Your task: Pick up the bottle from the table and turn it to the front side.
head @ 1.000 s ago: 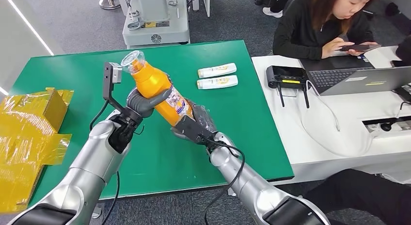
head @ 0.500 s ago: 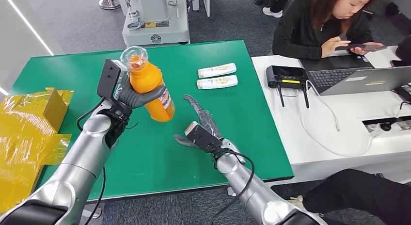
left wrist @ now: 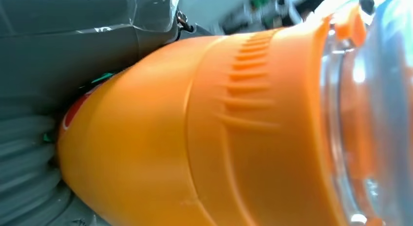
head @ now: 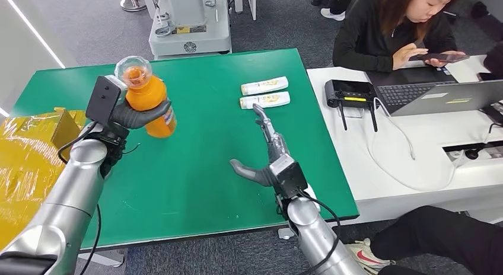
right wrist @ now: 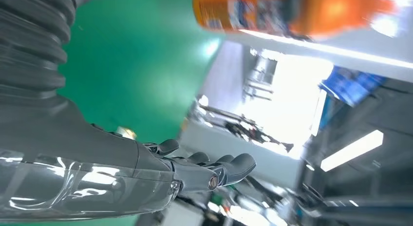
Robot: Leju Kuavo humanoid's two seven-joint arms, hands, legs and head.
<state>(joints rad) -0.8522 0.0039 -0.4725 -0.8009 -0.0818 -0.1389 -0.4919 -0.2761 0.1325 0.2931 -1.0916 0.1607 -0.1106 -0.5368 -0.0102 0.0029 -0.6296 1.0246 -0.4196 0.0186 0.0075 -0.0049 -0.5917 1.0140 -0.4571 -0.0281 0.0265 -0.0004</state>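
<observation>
While the left hand [head: 135,116] is wrapping its thumb and fingers round the orange bottle [head: 148,97] in the upper left of the head view, the bottle is sitting upright, clear cap on top, its base low over the green table [head: 201,168]; whether it is touching the surface I cannot tell. Over in the lower centre, the right hand [head: 270,159] is hovering with fingers spread and holding nothing, well apart from the bottle. Up close in the left wrist view, the bottle [left wrist: 219,128] is looking smooth, glossy and rigid, with ribbing near the shoulder. My read: it is probably full, so fairly heavy, and slick plastic could twist in the hand. Holding around the waist, where the hand is gripping now, seems the safest place.
</observation>
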